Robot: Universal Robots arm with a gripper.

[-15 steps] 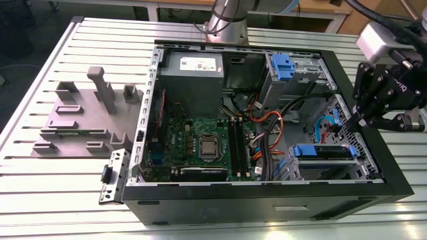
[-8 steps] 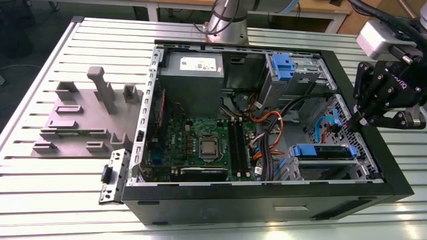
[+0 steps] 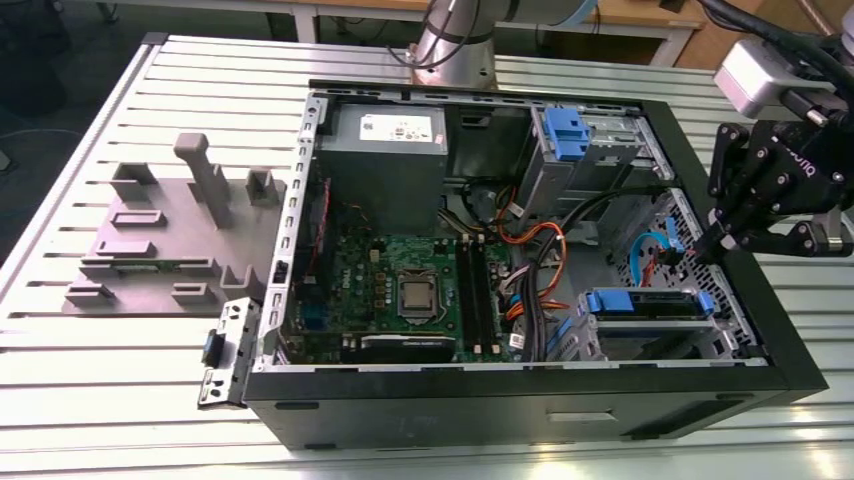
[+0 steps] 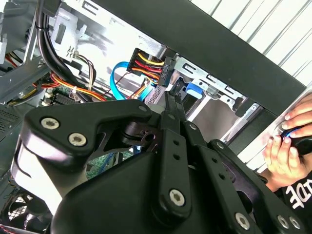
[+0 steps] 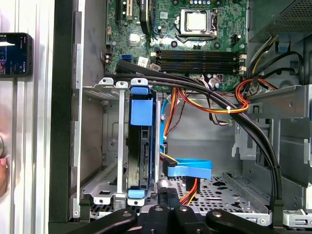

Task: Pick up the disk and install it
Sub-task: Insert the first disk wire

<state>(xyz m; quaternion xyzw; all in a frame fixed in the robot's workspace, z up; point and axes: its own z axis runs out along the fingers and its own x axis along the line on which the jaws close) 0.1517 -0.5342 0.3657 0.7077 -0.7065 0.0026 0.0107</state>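
The disk (image 5: 142,146) is sitting inside the silver cage (image 5: 109,141); my fingers (image 5: 165,197) are pressing together just beside it.

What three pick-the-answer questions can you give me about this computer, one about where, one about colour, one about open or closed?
1. Where is the disk? A on the table; B in the silver cage; C on the floor.
2. What colour is the disk's frame? A red; B green; C blue.
3. The computer case is: A open; B covered; C upside down.
Answers: B, it stands slotted in the cage; C, blue plastic runs along it; A, its insides show.
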